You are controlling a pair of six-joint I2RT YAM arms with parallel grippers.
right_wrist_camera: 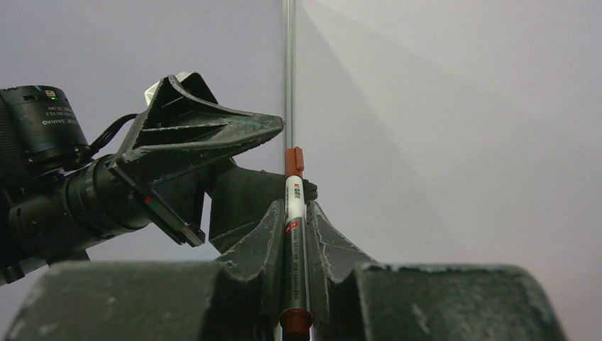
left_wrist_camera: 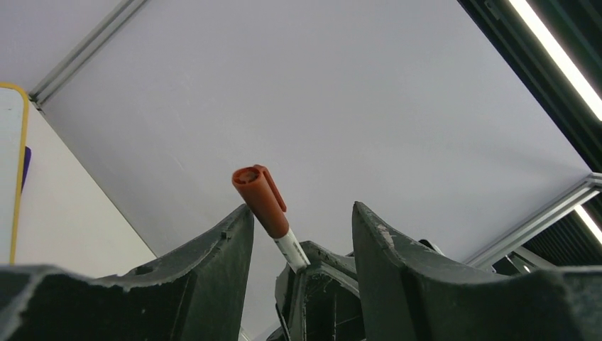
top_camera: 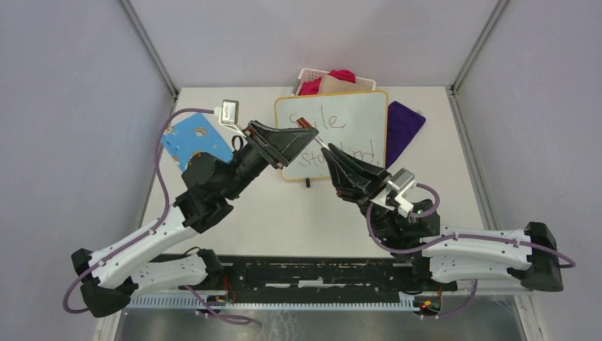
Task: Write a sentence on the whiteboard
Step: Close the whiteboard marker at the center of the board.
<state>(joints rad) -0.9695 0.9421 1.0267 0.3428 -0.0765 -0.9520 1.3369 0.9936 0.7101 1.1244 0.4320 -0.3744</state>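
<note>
Top external view: both grippers meet above the whiteboard [top_camera: 369, 114], where the sentence [top_camera: 332, 122] stands in red, "Smile," over a second line ending in "kind". The right gripper [top_camera: 331, 152] is clamped on the barrel of a marker [top_camera: 319, 140]. The marker's long axis runs straight out past that gripper's fingertips, up and left toward the other arm. Its red cap [top_camera: 306, 123] sits on that far end, in the gap of the left gripper [top_camera: 307, 132]. The left fingers [left_wrist_camera: 213, 270] stand apart, with the cap close against one of them and clear of the other.

The board lies below both sets of fingertips, and the right gripper hangs over the second line. With the writing apparently complete, the next move likely turns on that gap: the left fingers are closing and should shut on the cap.

Whether the cap is pressed fully home cannot be told. The writing tip is covered, the arms hide part of the lower line from above, and both wrist cameras show mostly wall.
</note>
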